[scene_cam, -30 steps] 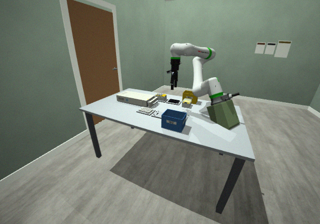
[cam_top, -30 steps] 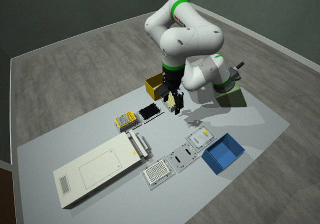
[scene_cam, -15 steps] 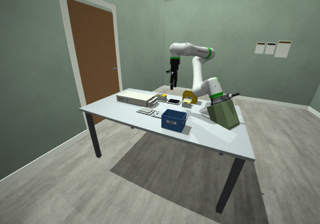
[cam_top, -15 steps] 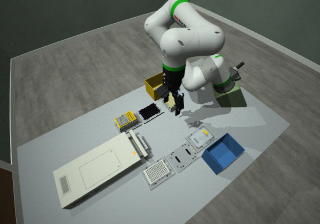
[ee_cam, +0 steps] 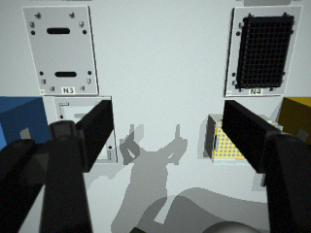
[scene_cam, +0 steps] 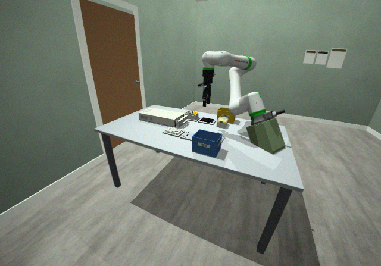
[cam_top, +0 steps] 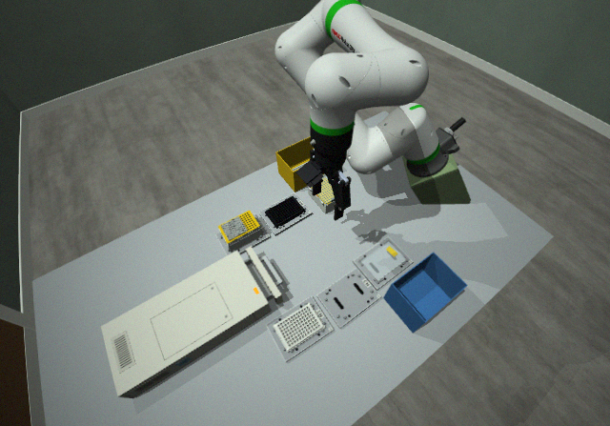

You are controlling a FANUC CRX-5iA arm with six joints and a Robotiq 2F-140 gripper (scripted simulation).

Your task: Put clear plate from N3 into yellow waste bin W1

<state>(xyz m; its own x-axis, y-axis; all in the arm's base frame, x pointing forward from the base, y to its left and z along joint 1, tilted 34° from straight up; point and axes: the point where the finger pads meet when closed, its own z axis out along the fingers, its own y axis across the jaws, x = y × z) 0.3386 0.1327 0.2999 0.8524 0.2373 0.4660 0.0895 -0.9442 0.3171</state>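
The work nest N3 (cam_top: 344, 313) (ee_cam: 60, 29) is a grey plate with two dark slots, and I see no plate on it. The yellow bin W1 (cam_top: 286, 170) (scene_cam: 225, 113) (ee_cam: 297, 114) stands upright at the back of the bench, partly hidden by my arm. A pale gridded piece (cam_top: 298, 166) shows inside it. My gripper (cam_top: 340, 210) (scene_cam: 205, 102) (ee_cam: 167, 115) is open and empty. It hangs well above the bench, between N3 and nest N4. A small box with a yellow dotted top (cam_top: 325, 198) (ee_cam: 225, 143) stands just in front of W1.
Nest N4 holds a black plate (cam_top: 284, 211) (ee_cam: 262, 50). A yellow-and-grey rack (cam_top: 238, 227), a big beige instrument (cam_top: 182, 320), a white well plate (cam_top: 298, 326), a nest with a yellow tag (cam_top: 383, 262) and a blue bin (cam_top: 424, 291) (scene_cam: 206, 142) (ee_cam: 19, 121) are also on the bench.
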